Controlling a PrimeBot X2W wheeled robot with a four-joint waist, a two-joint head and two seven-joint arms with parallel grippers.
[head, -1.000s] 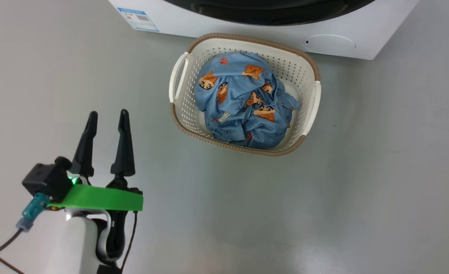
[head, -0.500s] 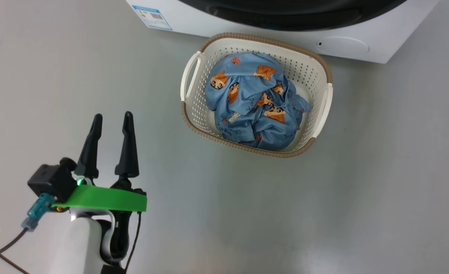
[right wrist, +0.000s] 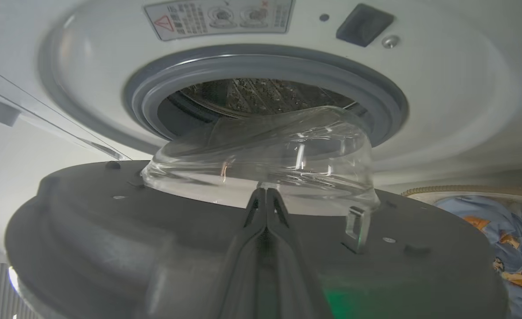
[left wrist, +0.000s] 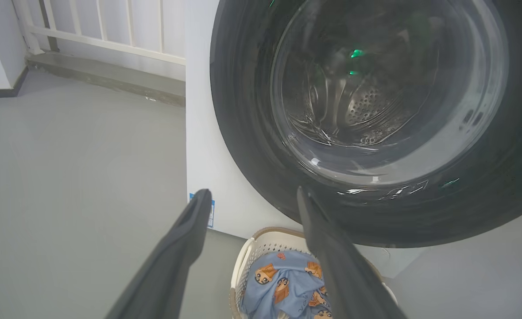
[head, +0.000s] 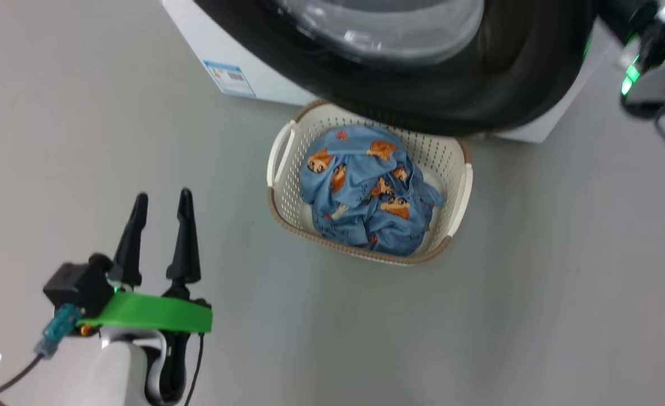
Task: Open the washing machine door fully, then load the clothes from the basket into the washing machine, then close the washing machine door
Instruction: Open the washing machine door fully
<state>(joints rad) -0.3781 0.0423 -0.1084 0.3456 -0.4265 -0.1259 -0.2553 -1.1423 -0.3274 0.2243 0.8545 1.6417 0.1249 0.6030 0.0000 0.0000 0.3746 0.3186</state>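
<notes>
The washing machine door (head: 400,104) stands only partly open from the washing machine (head: 205,39), and its black rim hangs over the basket (head: 280,217), which sits just in front of the machine with the clothes (head: 366,197) inside. The right gripper (right wrist: 265,195), fingers pressed together and empty, is at the door's inner face beside the glass bowl; the left gripper (head: 163,197) waits well apart from the machine, fingers spread, holding nothing. I judge the opening step is in hand: next the door must swing fully aside.
</notes>
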